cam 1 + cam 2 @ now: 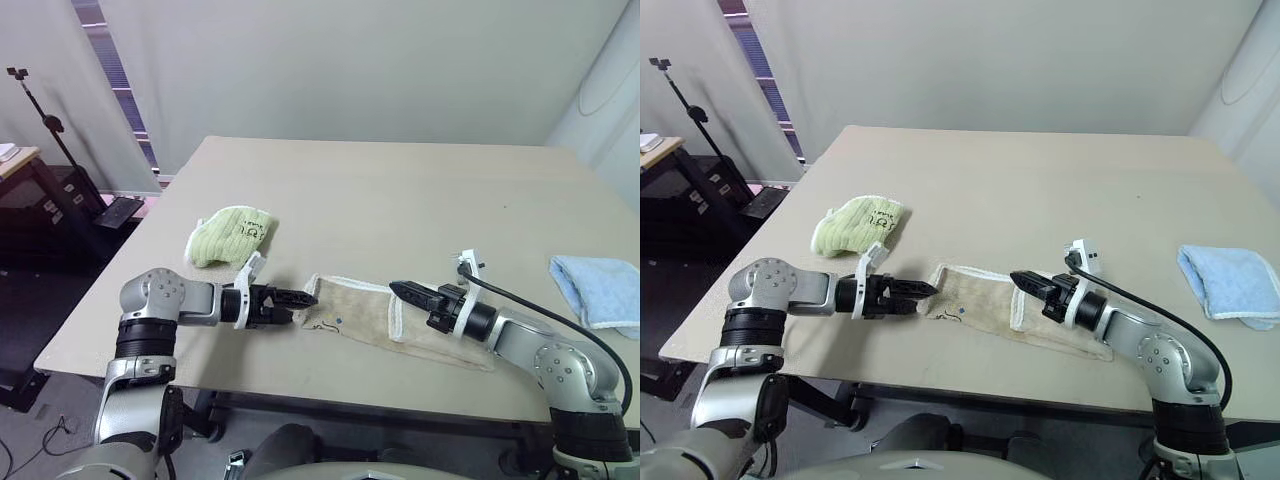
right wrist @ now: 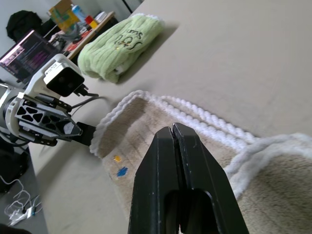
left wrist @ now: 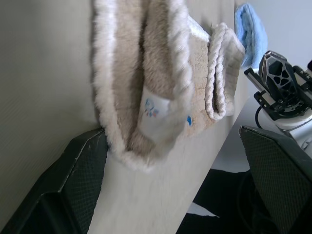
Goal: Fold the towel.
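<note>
The beige towel [image 1: 350, 311] with white rope edging lies near the table's front edge, its right part folded over into a thicker layer. My left gripper [image 1: 308, 296] is at the towel's left end and open. In the left wrist view the towel end [image 3: 161, 73] with its small white label lies between the spread fingers [image 3: 83, 165], one finger touching the edging. My right gripper [image 1: 398, 289] hovers over the folded right part. It is shut, and in the right wrist view its fingers [image 2: 173, 146] are pressed together with nothing between them.
A pale green folded towel [image 1: 232, 234] lies on the table [image 1: 400, 190] just behind my left arm. At the right edge lies a light blue folded towel [image 1: 600, 290]. Left of the table stand a tripod [image 1: 45, 120] and a dark desk with a laptop.
</note>
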You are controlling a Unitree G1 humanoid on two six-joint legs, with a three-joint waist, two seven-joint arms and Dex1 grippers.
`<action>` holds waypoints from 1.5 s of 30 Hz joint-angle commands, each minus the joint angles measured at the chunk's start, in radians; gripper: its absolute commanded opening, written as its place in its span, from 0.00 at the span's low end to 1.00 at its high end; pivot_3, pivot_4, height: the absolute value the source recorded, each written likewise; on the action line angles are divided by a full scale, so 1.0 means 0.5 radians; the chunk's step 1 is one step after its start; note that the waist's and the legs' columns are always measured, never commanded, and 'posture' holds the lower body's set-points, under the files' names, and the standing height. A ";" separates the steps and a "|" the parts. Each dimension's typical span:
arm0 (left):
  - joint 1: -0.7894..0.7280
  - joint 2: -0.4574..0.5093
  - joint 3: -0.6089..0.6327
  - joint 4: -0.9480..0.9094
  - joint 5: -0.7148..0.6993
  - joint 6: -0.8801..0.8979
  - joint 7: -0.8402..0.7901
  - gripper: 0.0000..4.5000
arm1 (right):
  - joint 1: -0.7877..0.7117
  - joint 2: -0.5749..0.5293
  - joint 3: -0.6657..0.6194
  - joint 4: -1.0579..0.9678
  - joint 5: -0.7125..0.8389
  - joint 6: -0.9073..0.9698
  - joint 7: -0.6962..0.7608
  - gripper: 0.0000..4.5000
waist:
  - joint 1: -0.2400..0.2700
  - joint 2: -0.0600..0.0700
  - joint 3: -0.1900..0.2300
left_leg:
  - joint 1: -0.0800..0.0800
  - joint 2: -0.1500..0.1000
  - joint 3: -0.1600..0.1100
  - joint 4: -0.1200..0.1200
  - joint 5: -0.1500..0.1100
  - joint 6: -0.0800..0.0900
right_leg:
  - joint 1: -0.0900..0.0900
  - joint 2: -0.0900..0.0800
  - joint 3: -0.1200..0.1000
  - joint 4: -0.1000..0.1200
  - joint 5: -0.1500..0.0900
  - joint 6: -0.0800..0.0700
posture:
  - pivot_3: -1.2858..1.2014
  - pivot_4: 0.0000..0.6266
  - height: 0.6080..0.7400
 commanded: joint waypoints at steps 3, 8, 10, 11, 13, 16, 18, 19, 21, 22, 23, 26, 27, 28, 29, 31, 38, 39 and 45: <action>-0.018 -0.132 -0.189 -0.025 0.062 0.011 0.035 1.00 | -0.036 0.015 -0.053 -0.001 0.007 -0.016 -0.043 0.00 | 0.012 0.000 0.000 | -0.001 0.000 0.000 0.000 0.000 0.000 | 0.000 0.000 0.000 -0.002 -0.002 0.003 | 0.52 0.00 1.00; -0.056 -0.169 -0.162 -0.005 0.150 -0.015 0.012 0.71 | -0.032 0.023 -0.076 -0.012 0.016 -0.022 -0.088 0.00 | 0.033 -0.003 0.001 | -0.001 0.000 0.000 -0.001 0.000 0.000 | 0.000 0.000 0.001 -0.004 -0.004 0.006 | 0.52 0.00 1.00; -0.056 -0.160 -0.145 -0.009 0.173 -0.018 0.006 0.55 | -0.020 0.022 -0.081 -0.014 0.012 -0.026 -0.099 0.00 | 0.029 -0.006 0.003 | -0.002 0.000 0.000 -0.002 0.000 0.000 | -0.003 0.001 0.002 -0.004 -0.004 0.007 | 0.52 0.00 1.00; -0.057 -0.153 -0.137 -0.009 0.183 -0.023 -0.001 0.47 | -0.014 0.023 -0.084 -0.014 0.009 -0.027 -0.107 0.00 | 0.026 -0.008 0.004 | -0.002 0.000 0.000 -0.003 0.000 0.000 | -0.005 0.002 0.002 -0.004 -0.004 0.007 | 0.52 0.00 1.00; -0.056 -0.144 -0.129 -0.011 0.194 -0.022 -0.015 0.30 | -0.007 0.024 -0.088 -0.016 0.006 -0.031 -0.121 0.00 | 0.019 -0.012 0.007 | -0.003 0.000 0.000 -0.010 0.000 0.000 | -0.009 0.002 0.004 -0.004 -0.004 0.008 | 0.52 0.00 1.00; -0.050 -0.131 -0.132 -0.035 0.197 -0.020 -0.041 0.07 | -0.001 0.029 -0.097 -0.016 0.008 -0.042 -0.136 0.00 | -0.008 -0.013 0.007 | -0.003 0.001 -0.001 -0.015 0.001 -0.001 | -0.012 0.003 0.004 -0.004 -0.004 0.010 | 0.52 0.00 1.00; -0.049 -0.103 -0.144 -0.061 0.201 -0.034 -0.070 0.00 | 0.006 0.020 -0.103 -0.025 0.015 -0.040 -0.129 0.00 | -0.024 -0.013 0.007 | -0.003 0.002 -0.002 -0.017 0.001 -0.001 | -0.014 0.004 0.004 -0.004 -0.002 0.016 | 0.52 0.00 1.00; -0.051 -0.092 -0.147 -0.066 0.202 -0.038 -0.082 0.00 | 0.009 0.016 -0.106 -0.031 0.018 -0.039 -0.124 0.00 | -0.028 -0.013 0.008 | -0.003 0.002 -0.002 -0.018 0.001 -0.001 | -0.015 0.005 0.004 -0.004 -0.003 0.017 | 0.52 0.00 1.00; -0.075 -0.048 -0.124 -0.058 0.217 -0.053 -0.087 0.00 | 0.031 0.003 -0.119 -0.059 0.015 -0.057 -0.102 0.00 | -0.033 -0.014 0.008 | -0.003 0.002 -0.003 -0.019 0.001 -0.001 | -0.016 0.005 0.005 -0.004 -0.003 0.017 | 0.52 0.00 1.00; -0.104 -0.010 -0.085 -0.050 0.197 -0.035 -0.114 0.00 | 0.047 -0.004 -0.127 -0.072 0.017 -0.062 -0.091 0.00 | -0.036 -0.014 0.008 | -0.003 0.002 -0.003 -0.019 0.001 -0.001 | -0.016 0.006 0.005 -0.004 -0.003 0.017 | 0.52 0.00 1.00; -0.127 0.027 -0.059 -0.052 0.173 -0.015 -0.147 0.00 | 0.059 -0.011 -0.132 -0.082 0.018 -0.065 -0.084 0.00 | -0.041 -0.015 0.009 | -0.003 0.003 -0.003 -0.019 0.001 -0.001 | -0.016 0.006 0.005 -0.004 -0.003 0.017 | 0.52 0.00 1.00; -0.189 0.181 -0.026 -0.080 0.040 0.010 -0.278 0.00 | 0.104 -0.019 -0.149 -0.104 0.015 -0.080 -0.074 0.00 | -0.079 -0.019 0.012 | -0.003 0.003 -0.005 -0.019 0.002 -0.002 | -0.016 0.007 0.004 -0.002 -0.004 0.016 | 0.52 0.00 1.00; -0.204 0.244 -0.026 -0.093 -0.029 0.011 -0.338 0.00 | 0.123 -0.022 -0.154 -0.118 0.015 -0.083 -0.072 0.00 | -0.086 -0.020 0.013 | -0.003 0.003 -0.005 -0.018 0.002 -0.002 | -0.016 0.007 0.004 -0.002 -0.004 0.015 | 0.52 0.00 1.00; -0.219 0.304 -0.029 -0.097 -0.108 0.011 -0.397 0.00 | 0.139 -0.025 -0.159 -0.131 0.016 -0.087 -0.070 0.00 | -0.098 -0.020 0.013 | -0.003 0.003 -0.004 -0.018 0.001 -0.002 | -0.016 0.007 0.005 -0.002 -0.006 0.012 | 0.52 0.00 1.00; -0.228 0.363 -0.040 -0.101 -0.183 0.011 -0.457 0.00 | 0.156 -0.027 -0.166 -0.141 0.015 -0.093 -0.068 0.00 | -0.118 -0.020 0.014 | -0.003 0.003 -0.004 -0.018 0.001 -0.002 | -0.015 0.007 0.005 -0.003 -0.006 0.012 | 0.52 0.00 1.00; -0.235 0.480 -0.101 -0.139 -0.316 0.011 -0.588 0.00 | 0.186 -0.029 -0.185 -0.154 0.013 -0.098 -0.078 0.00 | -0.128 -0.020 0.014 | -0.003 0.002 -0.004 -0.019 0.001 -0.002 | -0.016 0.007 0.005 -0.003 -0.006 0.012 | 0.52 0.00 1.00; -0.300 0.649 -0.388 -0.166 -0.504 0.011 -0.787 0.00 | 0.268 -0.073 -0.181 -0.202 -0.024 -0.108 -0.068 0.00 | -0.125 -0.020 0.015 | -0.004 0.003 -0.004 -0.021 0.002 -0.002 | -0.018 0.007 0.007 -0.002 -0.007 0.011 | 0.52 0.00 1.00; -0.315 0.640 -0.393 -0.146 -0.495 0.011 -0.791 0.00 | 0.280 -0.076 -0.182 -0.212 -0.034 -0.115 -0.072 0.00 | -0.124 -0.020 0.016 | -0.004 0.003 -0.004 -0.021 0.002 -0.002 | -0.018 0.007 0.007 -0.002 -0.007 0.011 | 0.52 0.00 1.00; -0.483 0.530 -0.428 -0.074 -0.553 0.011 -0.786 0.00 | 0.362 -0.077 -0.230 -0.277 -0.010 -0.117 -0.083 0.00 | -0.120 -0.024 0.019 | -0.005 0.002 -0.005 -0.020 0.002 -0.002 | -0.018 0.006 0.007 -0.004 -0.008 0.008 | 0.52 0.00 1.00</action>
